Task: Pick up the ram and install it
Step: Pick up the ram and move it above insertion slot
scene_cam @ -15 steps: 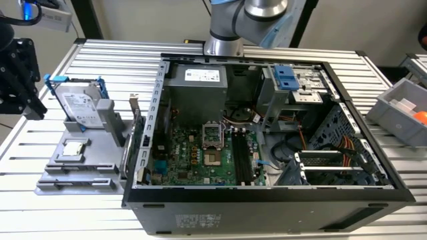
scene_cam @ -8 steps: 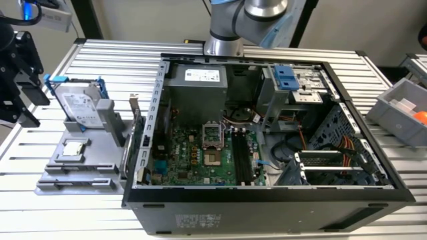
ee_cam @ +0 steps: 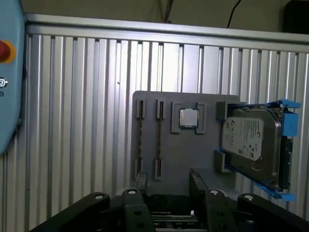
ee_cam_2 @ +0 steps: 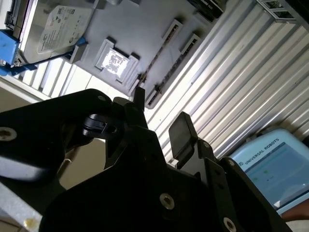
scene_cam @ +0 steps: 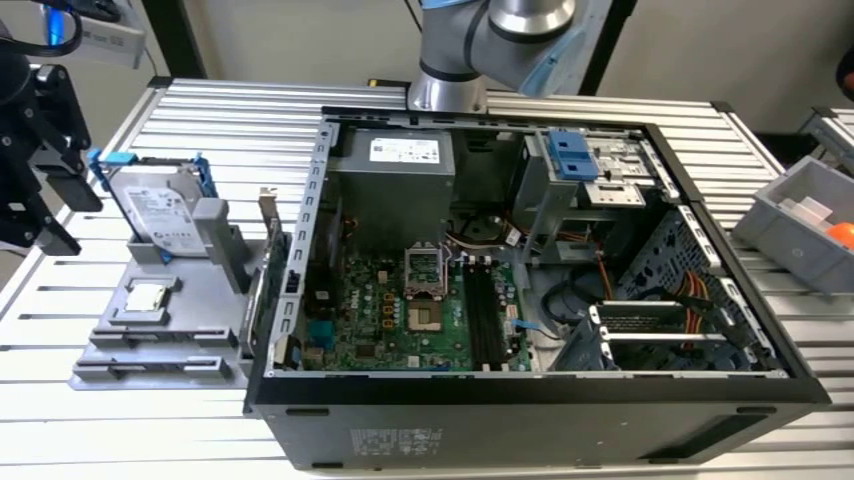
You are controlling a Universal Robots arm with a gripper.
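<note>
Ram (ee_cam: 140,140): parked on edge in the grey holder tray (ee_cam: 183,154) on the tabletop (ee_cam: 72,121), at the exterior view's left of the open computer case (scene_cam: 534,420), near the processor (ee_cam: 189,118) and hard drive (ee_cam: 248,140). Hand (ee_cam: 168,180) hovering just short of the tray, fingers apart, nothing between them. Probably best to line up over the thin edge, descend square, pinch mid-length. Two sticks; chips and label lost edge-on.
</note>
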